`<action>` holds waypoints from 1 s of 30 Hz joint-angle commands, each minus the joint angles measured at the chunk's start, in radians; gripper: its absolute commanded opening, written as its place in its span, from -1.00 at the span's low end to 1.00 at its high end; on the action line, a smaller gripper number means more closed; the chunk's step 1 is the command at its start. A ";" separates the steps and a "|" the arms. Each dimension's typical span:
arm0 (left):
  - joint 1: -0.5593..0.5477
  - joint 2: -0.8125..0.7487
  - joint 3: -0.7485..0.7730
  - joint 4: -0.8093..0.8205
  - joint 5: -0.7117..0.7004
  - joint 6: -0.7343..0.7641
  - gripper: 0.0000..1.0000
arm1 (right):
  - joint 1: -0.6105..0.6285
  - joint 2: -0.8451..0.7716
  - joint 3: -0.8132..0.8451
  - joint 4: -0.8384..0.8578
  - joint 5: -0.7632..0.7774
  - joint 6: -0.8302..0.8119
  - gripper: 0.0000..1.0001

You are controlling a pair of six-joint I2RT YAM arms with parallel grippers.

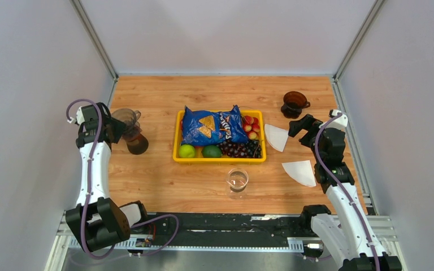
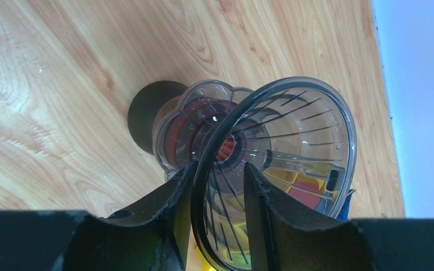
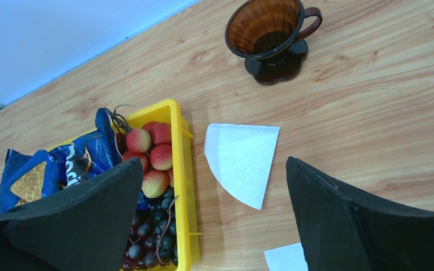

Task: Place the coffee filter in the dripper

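A clear plastic dripper (image 1: 125,117) (image 2: 294,130) sits on a dark vessel (image 1: 137,145) (image 2: 147,113) at the table's left. My left gripper (image 1: 114,127) (image 2: 217,169) straddles the dripper's rim, one finger outside and one inside, with a gap showing beside the rim. A brown dripper (image 1: 294,103) (image 3: 268,31) stands at the back right. Two white coffee filters lie flat on the wood, one (image 1: 277,136) (image 3: 243,158) beside the tray and one (image 1: 300,171) (image 3: 285,258) nearer the front. My right gripper (image 1: 300,131) (image 3: 213,164) hangs wide open above the filter beside the tray, holding nothing.
A yellow tray (image 1: 219,160) (image 3: 186,186) in the middle holds a blue chips bag (image 1: 209,127), limes (image 1: 187,151), grapes (image 3: 147,237) and lychees (image 3: 158,158). A small clear glass (image 1: 238,179) stands in front of it. Walls close in on both sides.
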 commanded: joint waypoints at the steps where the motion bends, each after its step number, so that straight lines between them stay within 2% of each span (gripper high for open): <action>1: 0.009 -0.011 0.002 0.042 0.016 0.017 -0.07 | -0.003 -0.003 0.019 0.009 0.000 0.015 1.00; 8: 0.008 -0.035 -0.006 0.044 0.010 0.030 0.34 | -0.003 -0.007 0.019 0.007 0.002 0.013 1.00; 15: 0.008 -0.089 -0.004 0.051 0.022 0.050 0.64 | -0.003 -0.007 0.020 0.006 0.004 0.014 1.00; 18: 0.008 -0.120 0.000 0.048 0.018 0.060 0.94 | -0.003 -0.006 0.019 0.006 0.003 0.015 1.00; 28: 0.008 -0.267 0.031 -0.013 0.029 0.110 1.00 | -0.003 -0.022 0.018 -0.006 0.042 0.008 1.00; 30: 0.008 -0.305 0.034 -0.020 0.068 0.121 1.00 | -0.003 -0.022 0.019 -0.009 0.043 0.006 1.00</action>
